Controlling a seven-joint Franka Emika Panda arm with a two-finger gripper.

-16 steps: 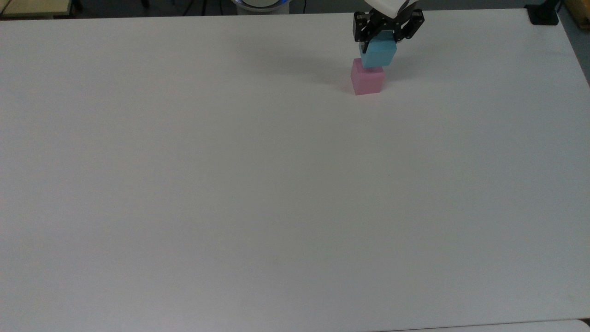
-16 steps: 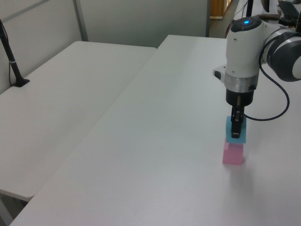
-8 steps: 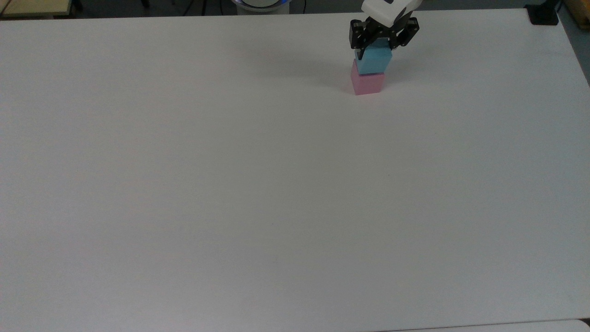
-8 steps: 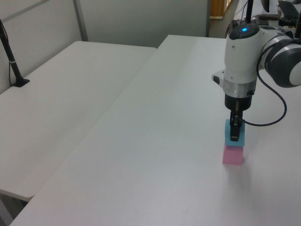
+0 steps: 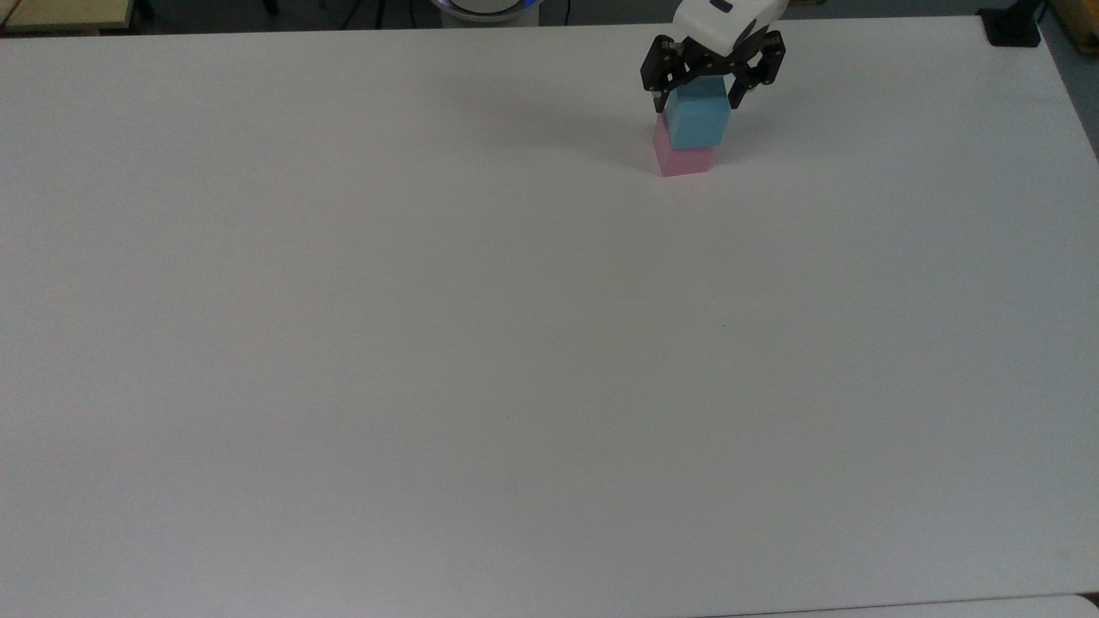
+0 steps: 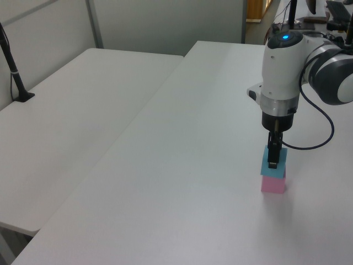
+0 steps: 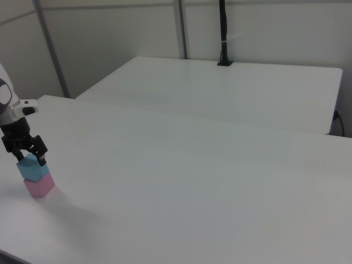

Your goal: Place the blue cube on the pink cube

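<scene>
The blue cube (image 5: 697, 122) is sitting on top of the pink cube (image 5: 683, 160), near the upper right of the top view. In the left view the little stack is at the lower right, with the blue cube (image 6: 274, 164) resting on the pink cube (image 6: 273, 184). In the right view it is standing at the far lower left, blue cube (image 7: 32, 170) over pink cube (image 7: 38, 186). The blue one is sitting a bit turned and not quite lined up with the pink one, but it looks like it is resting flat.

So the main job looks almost done. The blue cube is in its place. What is left, I think, is for the arm to go up and away without bumping the stack.

The gripper (image 5: 697, 99) is pointing straight down over the blue cube. Its two black fingers are spread apart, one on each side of the cube, and they do not seem to be squeezing it. In the left view the white arm (image 6: 281, 72) is standing tall right above the stack. All this is on a big white table (image 5: 429, 343).
</scene>
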